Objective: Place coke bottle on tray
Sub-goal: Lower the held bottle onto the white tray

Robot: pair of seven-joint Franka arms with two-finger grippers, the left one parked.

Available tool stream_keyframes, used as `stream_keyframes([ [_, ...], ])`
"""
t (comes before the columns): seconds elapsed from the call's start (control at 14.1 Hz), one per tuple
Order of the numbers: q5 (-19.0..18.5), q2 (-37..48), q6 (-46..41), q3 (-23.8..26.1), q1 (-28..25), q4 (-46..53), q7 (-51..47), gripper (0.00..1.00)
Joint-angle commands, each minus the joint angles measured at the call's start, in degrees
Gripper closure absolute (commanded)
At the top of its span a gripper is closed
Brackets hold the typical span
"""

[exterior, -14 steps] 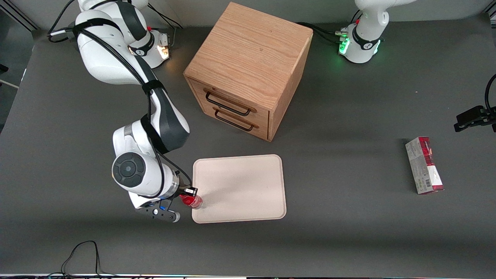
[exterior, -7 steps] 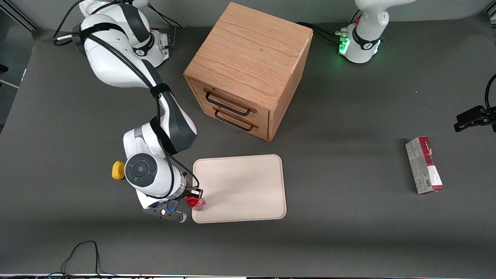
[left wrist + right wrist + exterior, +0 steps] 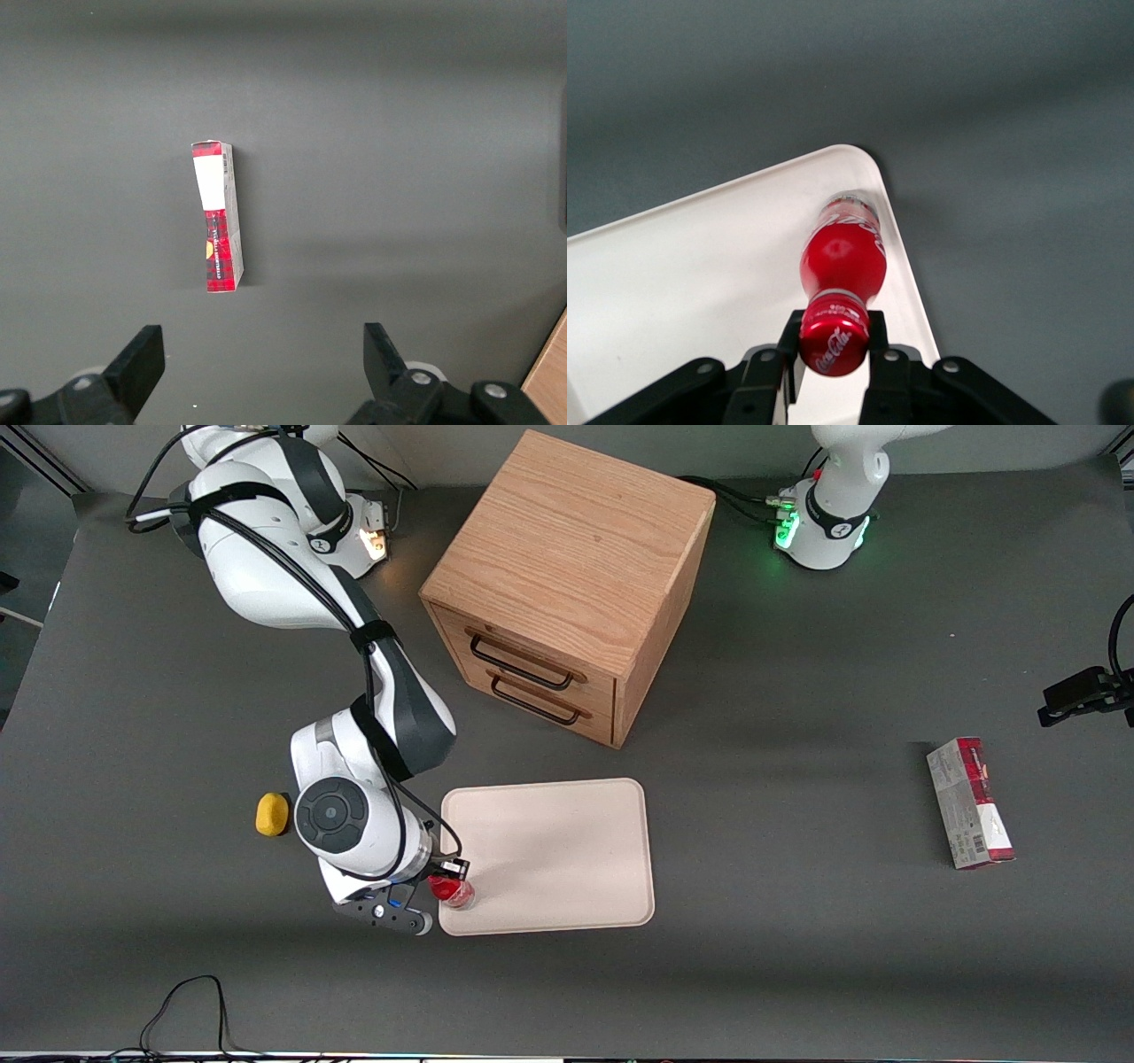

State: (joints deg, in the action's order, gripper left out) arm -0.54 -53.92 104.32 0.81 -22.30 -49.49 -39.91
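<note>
Coke bottle (image 3: 455, 892), upright, long axis vertical, held at the cap between the closed fingers of the gripper (image 3: 447, 879); lower left of the front view, over the tray (image 3: 567, 850) corner nearest the camera. Rim edges lie close; open tray surface extends toward the cabinet (image 3: 567, 584).

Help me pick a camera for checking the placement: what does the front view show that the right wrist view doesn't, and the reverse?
Front only: wooden cabinet, yellow lump, carton, and the whole tray. Right wrist only: the fingers clamped at the coke bottle neck, and its label. Both: gripper holding the bottle over the tray's corner nearest the working arm.
</note>
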Motion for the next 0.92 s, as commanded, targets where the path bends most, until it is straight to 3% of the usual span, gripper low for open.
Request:
stream_keyframes([
  [0.0,-2.1,-1.1,0.8,0.1,-0.6,1.9,-2.5,0.18],
  [0.07,-3.3,-1.1,1.0,0.1,-0.9,1.9,-2.6,0.00],
  [0.85,-3.6,-0.5,0.6,0.1,-0.8,1.6,-2.7,0.00],
])
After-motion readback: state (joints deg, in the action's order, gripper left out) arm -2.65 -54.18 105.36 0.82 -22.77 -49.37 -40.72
